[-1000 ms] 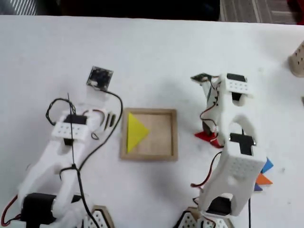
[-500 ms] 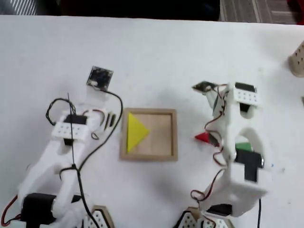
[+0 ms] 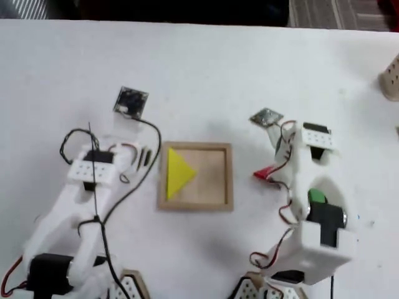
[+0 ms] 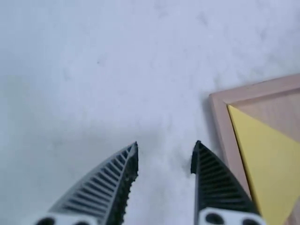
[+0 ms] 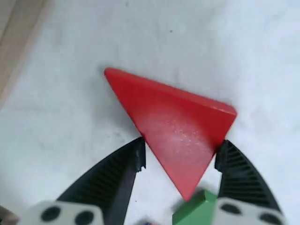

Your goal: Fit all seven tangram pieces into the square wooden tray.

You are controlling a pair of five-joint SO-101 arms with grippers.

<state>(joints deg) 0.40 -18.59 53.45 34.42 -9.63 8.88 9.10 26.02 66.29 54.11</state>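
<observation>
Tray [image 3: 195, 204]: square, pale wood, raised rim, centre of the high view.
Yellow triangle [image 3: 177, 172]: large, flat inside the tray, along its left side.
Red triangle [image 5: 176, 119]: flat on the white table [image 3: 199, 75], just right of the tray; in the high view the right arm [image 3: 318, 243] covers most of it.
Right claw [image 5: 181, 151]: fingers parted, astride the red triangle's two sloping edges.
Left claw [image 4: 164, 157]: parted, holding nothing, over the table just left of the tray.
Green piece [image 3: 317, 197]: beside the right arm, partly hidden, shape unclear.
</observation>
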